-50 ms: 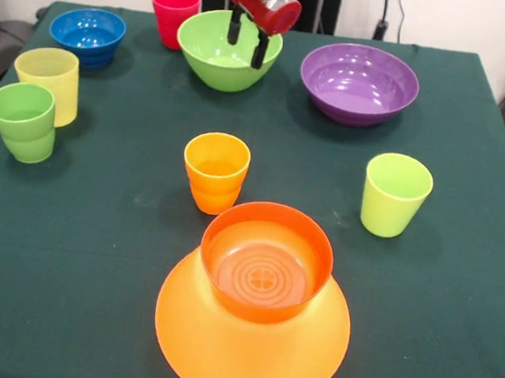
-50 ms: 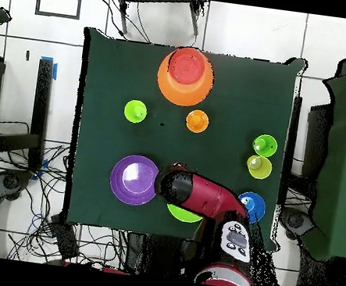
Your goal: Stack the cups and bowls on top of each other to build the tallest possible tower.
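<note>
The tower stands at the table's near edge: a very large orange bowl [image 1: 248,348] lies upside down, and a small red-orange bowl [image 1: 264,268] sits upright on it. My gripper [image 1: 248,43] hangs open over the mouth of the green bowl [image 1: 213,68] at the back, with nothing between its fingers. The purple bowl [image 1: 359,83] sits to its right and the blue bowl [image 1: 87,35] at the far left. Separate cups stand around: red [image 1: 174,14], pale yellow [image 1: 48,84], green [image 1: 23,120], orange [image 1: 215,171], lime green [image 1: 396,194].
Seen from overhead, the red arm [image 2: 204,197] covers most of the green bowl [image 2: 181,213] and hides the red cup. The orange cup stands just behind the tower. Cables and dark equipment lie beyond the table's right edge.
</note>
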Available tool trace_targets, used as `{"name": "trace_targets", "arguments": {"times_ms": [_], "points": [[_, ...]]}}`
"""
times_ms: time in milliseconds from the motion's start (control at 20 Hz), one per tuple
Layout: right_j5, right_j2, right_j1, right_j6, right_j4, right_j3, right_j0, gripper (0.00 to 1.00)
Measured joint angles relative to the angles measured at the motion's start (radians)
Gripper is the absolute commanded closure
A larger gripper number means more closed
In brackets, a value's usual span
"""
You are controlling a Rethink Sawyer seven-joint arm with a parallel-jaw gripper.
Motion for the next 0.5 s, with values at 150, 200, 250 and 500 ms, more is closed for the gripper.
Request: {"name": "trace_targets", "arguments": {"times_ms": [150, 200, 250, 500], "points": [[0.000, 0.002, 0.004, 0.000, 0.000, 0.011, -0.002, 0.00], [-0.003, 0.004, 0.016, 0.000, 0.000, 0.015, -0.003, 0.00], [-0.005, 0.004, 0.021, 0.000, 0.000, 0.015, -0.004, 0.00], [-0.042, 0.014, 0.070, 0.000, 0.001, 0.015, -0.017, 0.00]]}}
